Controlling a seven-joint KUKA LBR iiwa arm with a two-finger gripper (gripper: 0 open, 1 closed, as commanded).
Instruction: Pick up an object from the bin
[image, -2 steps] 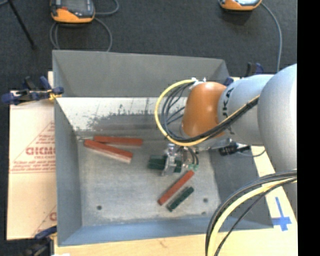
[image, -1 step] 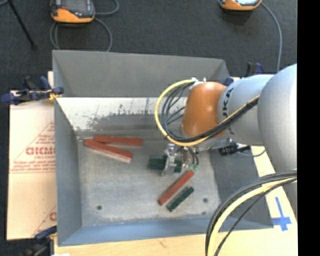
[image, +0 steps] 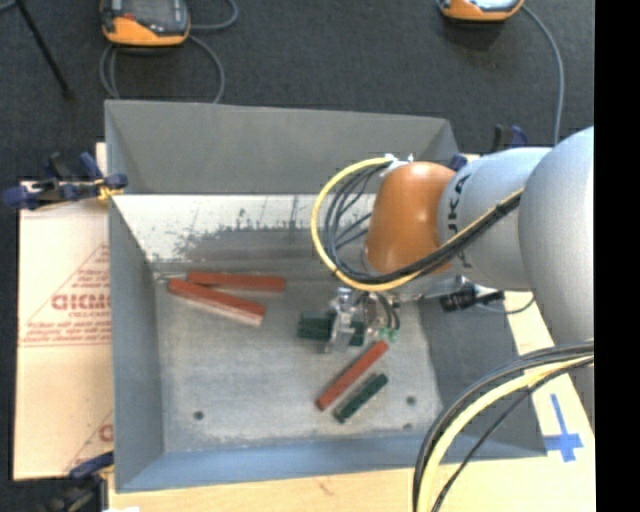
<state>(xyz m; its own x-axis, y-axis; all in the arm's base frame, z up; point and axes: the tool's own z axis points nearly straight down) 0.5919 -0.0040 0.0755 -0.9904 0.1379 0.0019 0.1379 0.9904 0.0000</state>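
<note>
five small pieces lie on the floor of the grey bin (image: 132, 330). my gripper (image: 358, 325) hangs low near the middle, just beside a small dark green block (image: 314, 327). whether it is spread or pressed together i cannot tell. a red bar (image: 352, 375) and a dark green bar (image: 360, 397) lie near, toward the front wall; two red sticks (image: 235, 283) lie close together, at the left.

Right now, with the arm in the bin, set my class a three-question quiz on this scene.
1. True or false: the gripper is over the bin's left half.
2. The small block beside the gripper is: A yellow, B dark green, C white.
3. Fill in the colour: alongside the dark green stick lies a longer stick, ___.
Key: 1 false; 2 B; 3 red.
</note>
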